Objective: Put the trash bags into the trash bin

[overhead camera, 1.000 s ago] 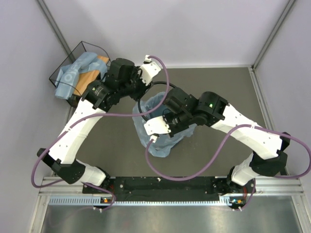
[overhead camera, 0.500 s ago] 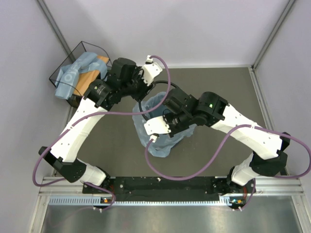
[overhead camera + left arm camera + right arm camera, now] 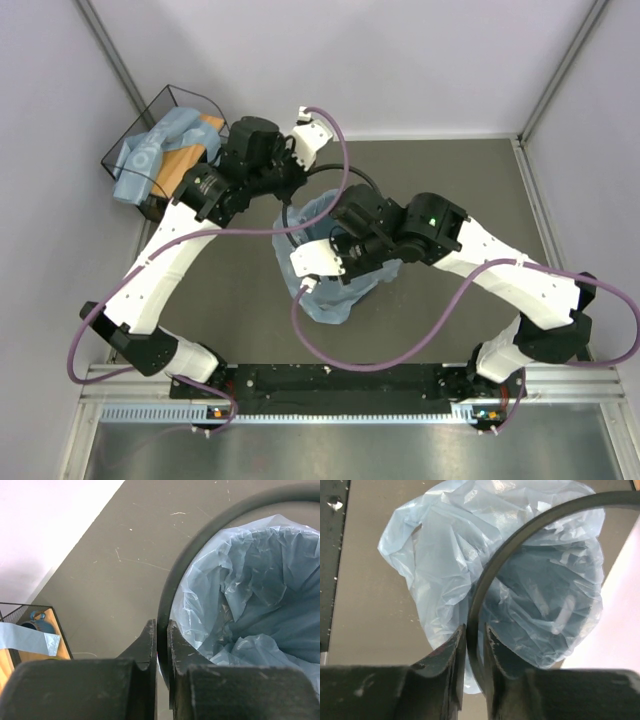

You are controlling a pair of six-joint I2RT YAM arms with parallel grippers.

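Note:
A light-blue trash bag [image 3: 322, 290] lines and drapes over the trash bin in the middle of the table. The bin's wall is hidden under the film. In the left wrist view the bag [image 3: 260, 595] sinks into the bin's mouth. The thin black ring hoop [image 3: 340, 174] hangs above the bin's mouth. My left gripper [image 3: 291, 193] [image 3: 161, 626] is shut on the hoop [image 3: 172, 580] at its far-left arc. My right gripper [image 3: 338, 238] [image 3: 475, 629] is opening around the hoop [image 3: 520, 535] at its near side, with the bag [image 3: 445, 555] bulging below.
A black wire basket [image 3: 150, 110] with a wooden base stands at the far left corner and holds more blue film [image 3: 150, 150]. In the left wrist view the basket [image 3: 30, 611] shows a blue cup. Grey walls close in the table's left, back and right.
The left gripper has closed on the hoop's far-left arc. The right arm, letting go of the hoop, has shifted slightly left.

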